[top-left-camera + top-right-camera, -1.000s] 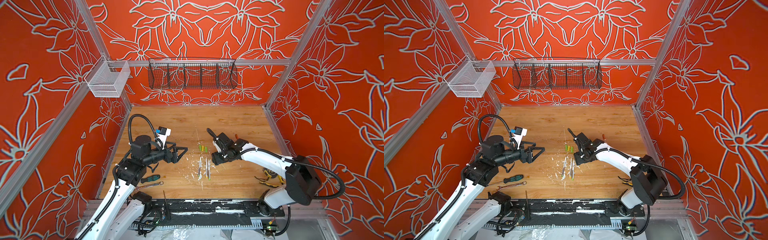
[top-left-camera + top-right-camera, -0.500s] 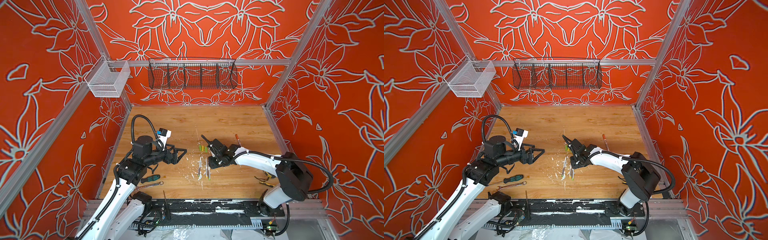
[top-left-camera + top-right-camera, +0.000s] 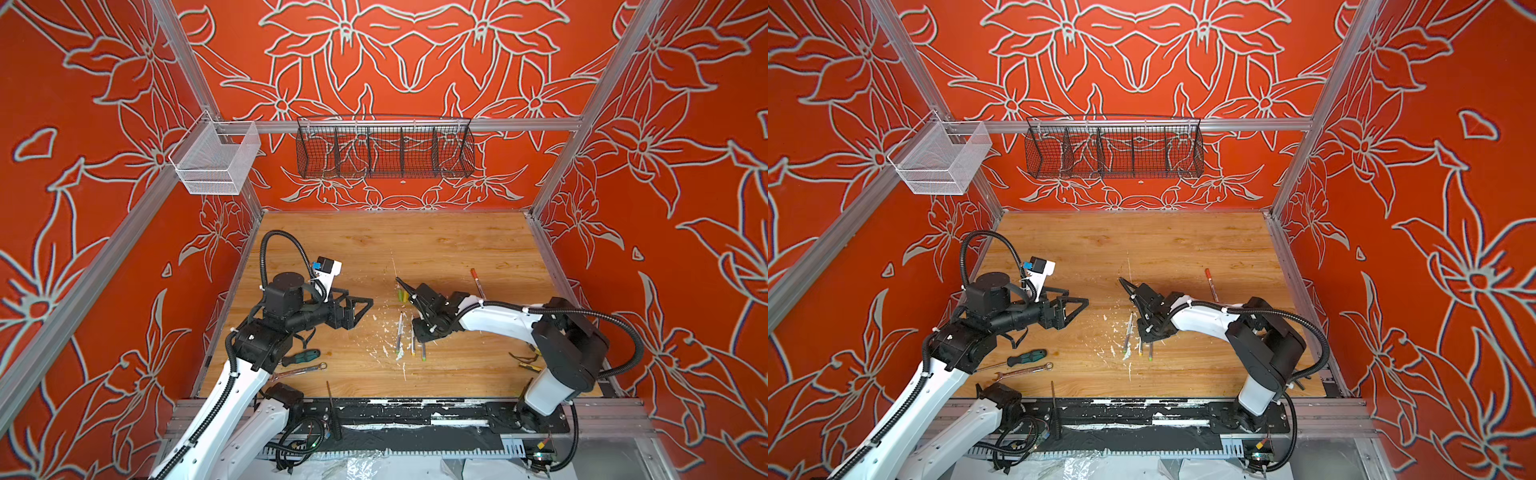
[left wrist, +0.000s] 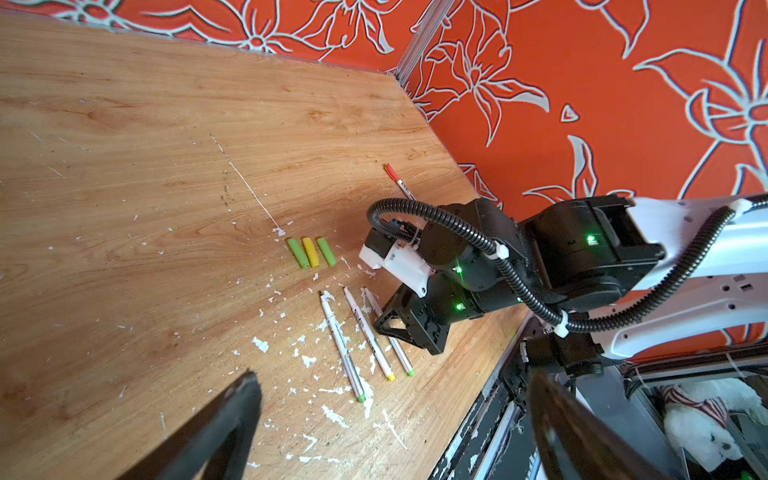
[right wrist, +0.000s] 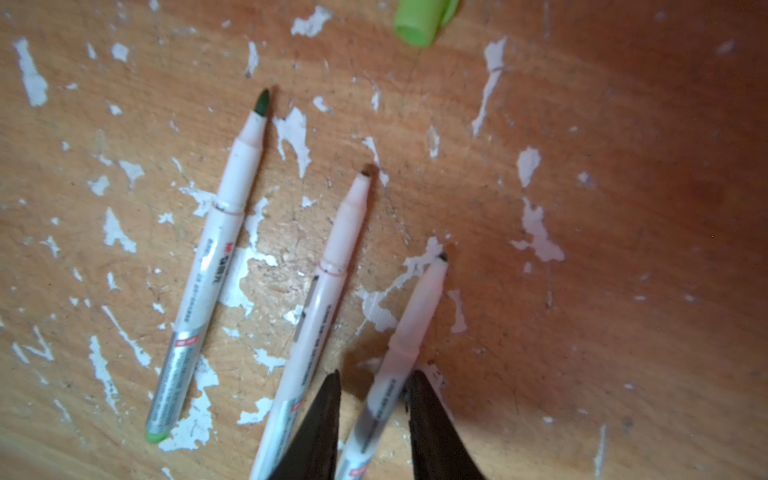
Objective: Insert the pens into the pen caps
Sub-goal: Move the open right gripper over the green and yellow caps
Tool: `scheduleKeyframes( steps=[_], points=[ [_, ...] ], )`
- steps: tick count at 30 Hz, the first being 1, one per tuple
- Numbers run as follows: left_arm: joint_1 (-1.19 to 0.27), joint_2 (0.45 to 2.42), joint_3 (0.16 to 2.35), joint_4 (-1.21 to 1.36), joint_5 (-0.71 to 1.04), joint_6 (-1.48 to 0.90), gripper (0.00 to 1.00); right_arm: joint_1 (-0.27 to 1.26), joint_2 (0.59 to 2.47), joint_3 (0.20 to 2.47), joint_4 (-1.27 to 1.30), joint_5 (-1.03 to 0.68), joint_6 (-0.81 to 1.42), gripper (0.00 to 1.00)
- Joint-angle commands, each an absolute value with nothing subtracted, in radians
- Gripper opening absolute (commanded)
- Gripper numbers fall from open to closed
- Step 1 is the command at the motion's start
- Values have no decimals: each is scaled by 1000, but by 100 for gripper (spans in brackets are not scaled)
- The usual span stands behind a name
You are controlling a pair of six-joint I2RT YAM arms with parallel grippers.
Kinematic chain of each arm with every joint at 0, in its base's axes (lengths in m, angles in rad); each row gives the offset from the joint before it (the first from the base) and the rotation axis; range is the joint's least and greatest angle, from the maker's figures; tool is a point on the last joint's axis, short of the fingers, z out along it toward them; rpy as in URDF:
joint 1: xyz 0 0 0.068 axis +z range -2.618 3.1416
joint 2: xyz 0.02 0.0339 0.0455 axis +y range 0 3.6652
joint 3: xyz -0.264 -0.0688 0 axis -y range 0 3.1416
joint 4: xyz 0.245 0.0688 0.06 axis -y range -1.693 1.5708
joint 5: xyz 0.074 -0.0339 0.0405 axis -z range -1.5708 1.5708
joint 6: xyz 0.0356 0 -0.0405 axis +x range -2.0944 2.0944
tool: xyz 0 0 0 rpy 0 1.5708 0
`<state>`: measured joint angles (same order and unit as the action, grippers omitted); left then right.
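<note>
Table (image 3: 457, 249): row of three pens (image 4: 368, 332) mid-table, side by side, running front to back. Three caps (image 4: 311, 252) just behind the row, side by side. Fourth pen (image 3: 477, 282) apart, behind and right. Right gripper (image 5: 374, 411) straddles the rightmost pen (image 5: 415, 307). Left gripper (image 3: 362, 311) hangs left of the row. Screwdriver (image 3: 301, 357) and wrench (image 3: 299, 372) front left, wrench nearer the front edge.

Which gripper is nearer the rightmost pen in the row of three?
Right. The right gripper straddles that pen; the left gripper hangs open, well to its left in a top view.
</note>
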<state>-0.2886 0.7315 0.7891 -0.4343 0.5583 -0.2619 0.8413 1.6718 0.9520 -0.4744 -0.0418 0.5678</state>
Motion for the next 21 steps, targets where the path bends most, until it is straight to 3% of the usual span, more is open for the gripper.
scheduleKeyframes(
  steps=[1, 12, 21],
  points=[
    [-286, 724, 790, -440, 561, -253, 97, 853, 1707, 975, -501, -11, 586, 28],
    [-286, 721, 778, -415, 580, -286, 97, 866, 1750, 1016, -535, 24, 583, 15],
    [-286, 729, 778, -408, 581, -290, 97, 863, 1757, 1070, -612, 78, 531, 20]
  ],
)
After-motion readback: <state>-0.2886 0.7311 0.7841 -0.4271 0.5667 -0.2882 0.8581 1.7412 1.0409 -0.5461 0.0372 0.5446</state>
